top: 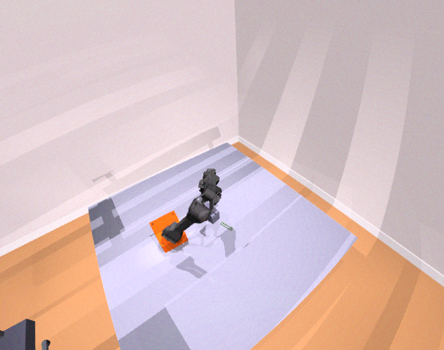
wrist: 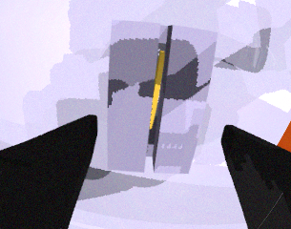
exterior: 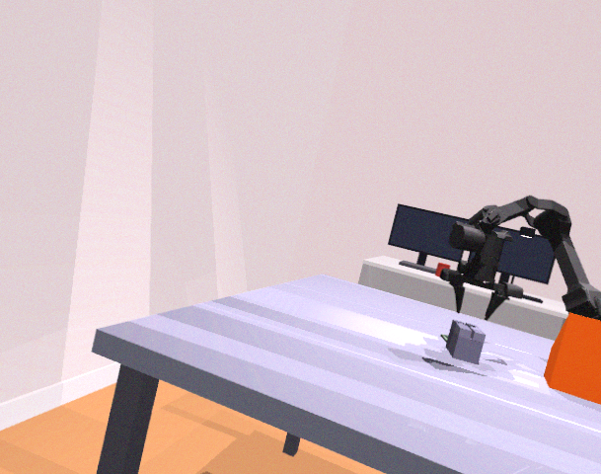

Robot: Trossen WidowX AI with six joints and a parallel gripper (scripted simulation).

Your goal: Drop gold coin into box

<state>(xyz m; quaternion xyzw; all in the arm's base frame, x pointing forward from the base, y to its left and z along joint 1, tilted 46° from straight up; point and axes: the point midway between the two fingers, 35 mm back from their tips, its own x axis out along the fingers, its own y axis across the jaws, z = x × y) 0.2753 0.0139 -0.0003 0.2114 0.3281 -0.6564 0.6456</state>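
Note:
The grey box [top: 213, 216] [exterior: 462, 346] [wrist: 127, 143] stands upright on the table with its slotted lid up. The gold coin [wrist: 155, 102] shows as a thin yellow strip within the dark slot in the wrist view. In the exterior view no part of it stands out above the lid, and how deep it sits cannot be told. My gripper [exterior: 473, 315] [wrist: 162, 129] is open and empty above the box, one fingertip to each side of the slot. The green holder [top: 226, 226] [exterior: 444, 338] lies just beside the box, with no coin visible in it.
The arm stands on an orange base block [top: 160, 227] [exterior: 583, 356] to one side of the box. Behind the table [exterior: 269, 316], a white desk [exterior: 392, 277] carries two monitors [exterior: 425, 232] and a red cup [exterior: 442, 269].

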